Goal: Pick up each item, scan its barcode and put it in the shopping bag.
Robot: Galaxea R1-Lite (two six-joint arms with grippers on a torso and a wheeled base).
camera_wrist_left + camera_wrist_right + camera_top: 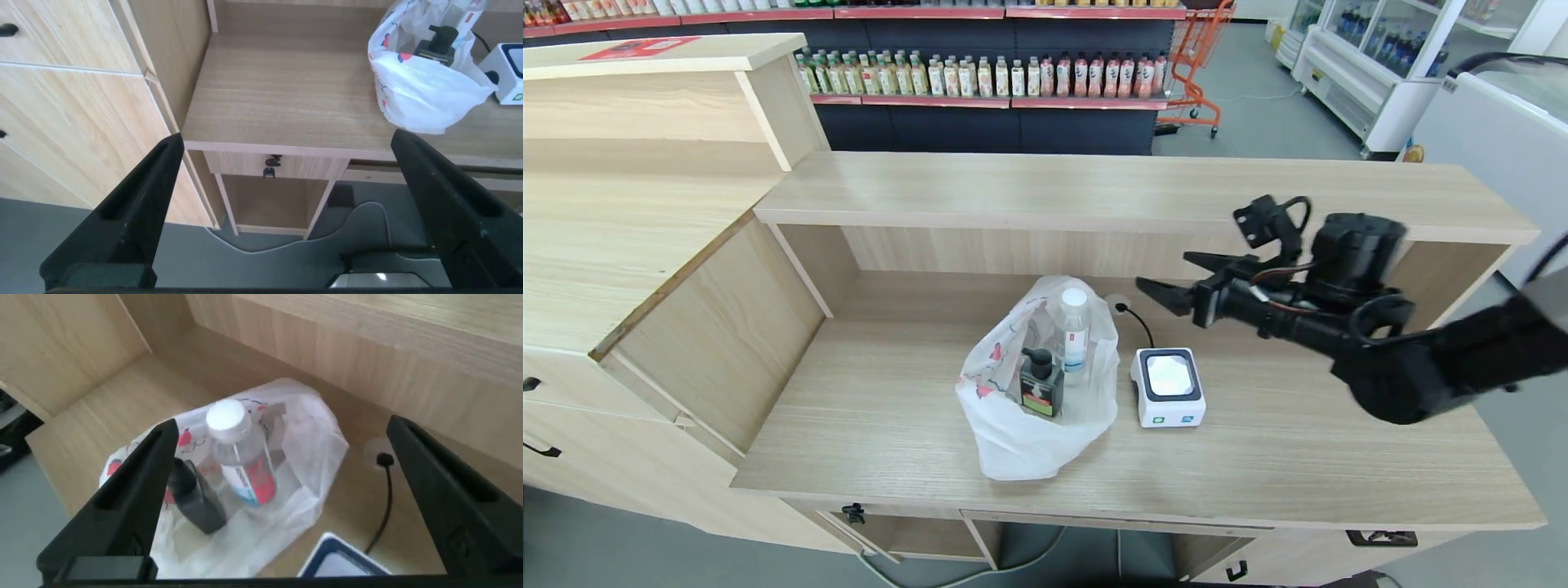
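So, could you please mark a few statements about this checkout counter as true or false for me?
1. The clear bottle and the pump bottle are both in the shopping bag. True.
2. The scanner sits on the robot's left of the bag. False: the scanner sits on the bag's right.
3. The right gripper is open and holds nothing. True.
4. The left gripper is shut on an item. False: it is open and empty.

Two bottles [1075, 327] [1041, 384], one bag [1013, 445], one scanner [1168, 385]
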